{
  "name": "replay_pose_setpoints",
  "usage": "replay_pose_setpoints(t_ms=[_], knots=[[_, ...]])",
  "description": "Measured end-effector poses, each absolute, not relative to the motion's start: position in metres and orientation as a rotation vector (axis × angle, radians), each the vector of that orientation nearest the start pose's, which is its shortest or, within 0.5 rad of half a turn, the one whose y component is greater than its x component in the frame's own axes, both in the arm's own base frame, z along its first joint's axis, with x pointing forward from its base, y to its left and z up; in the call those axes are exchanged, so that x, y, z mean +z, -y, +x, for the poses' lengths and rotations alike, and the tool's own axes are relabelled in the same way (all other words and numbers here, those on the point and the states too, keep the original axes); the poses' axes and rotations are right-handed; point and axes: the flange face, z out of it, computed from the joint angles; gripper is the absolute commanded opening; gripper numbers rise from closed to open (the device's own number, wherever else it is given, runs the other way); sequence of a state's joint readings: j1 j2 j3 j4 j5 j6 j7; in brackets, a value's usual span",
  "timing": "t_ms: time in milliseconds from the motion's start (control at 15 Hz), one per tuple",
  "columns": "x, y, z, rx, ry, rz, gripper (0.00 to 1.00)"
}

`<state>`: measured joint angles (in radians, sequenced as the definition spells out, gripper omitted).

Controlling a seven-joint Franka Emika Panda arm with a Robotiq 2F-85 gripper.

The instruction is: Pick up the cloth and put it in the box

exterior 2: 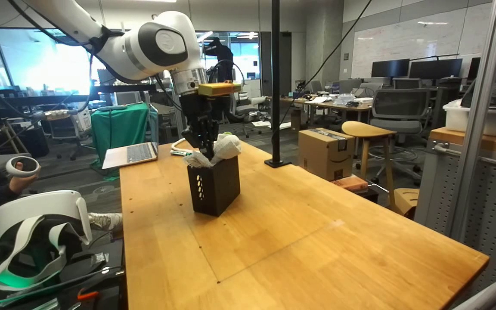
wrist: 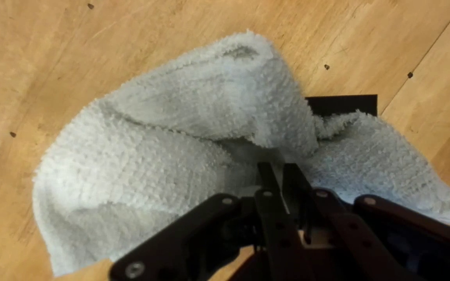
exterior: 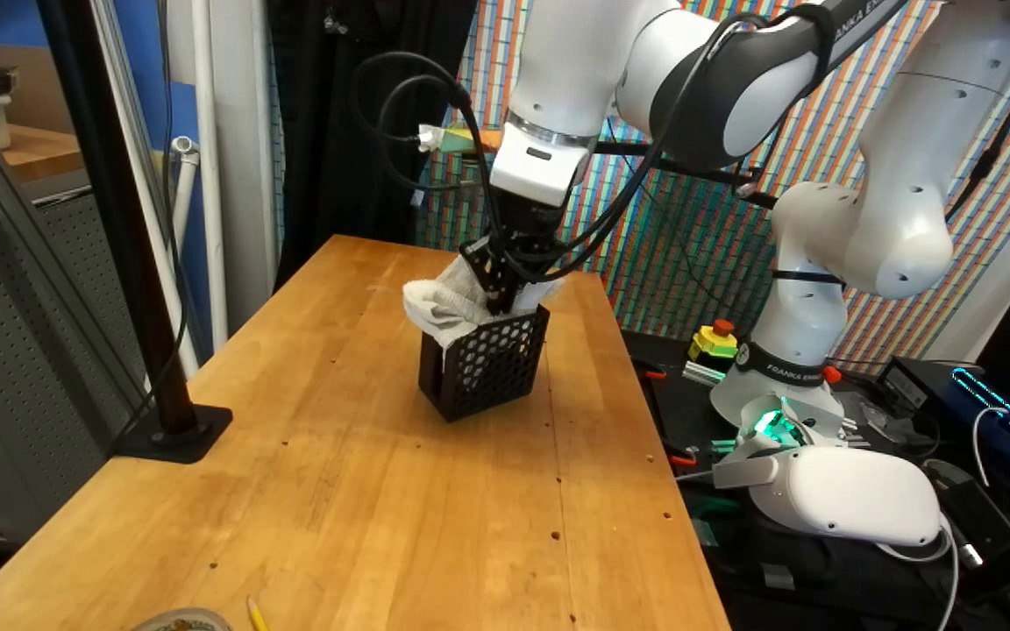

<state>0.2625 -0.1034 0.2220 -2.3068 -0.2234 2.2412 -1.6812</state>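
the gripper point(wrist: 280, 168) points down, fingers point(wrist: 265, 175) nearly together, white cloth point(wrist: 143, 171) pinched between them. the cloth pokes from the top of the box point(exterior: 496, 372) (black, with holes), a big fold toward nine o'clock in the wrist view; how deep it sits is hard to tell. the box stands on the table point(exterior: 365, 491), a laptop point(exterior 2: 129, 155) near ten o'clock in an exterior view.
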Motion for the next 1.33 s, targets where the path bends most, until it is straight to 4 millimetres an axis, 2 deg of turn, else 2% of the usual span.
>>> replay_pose_setpoints(t_ms=[467, 800, 1333], knots=[[0.366, -0.225, 0.454, -0.176, -2.789, 1.099, 0.15], [0.328, -0.218, 0.468, -0.189, -2.879, 1.107, 0.15], [0.328, -0.224, 0.483, -0.197, -2.894, 1.094, 0.15]])
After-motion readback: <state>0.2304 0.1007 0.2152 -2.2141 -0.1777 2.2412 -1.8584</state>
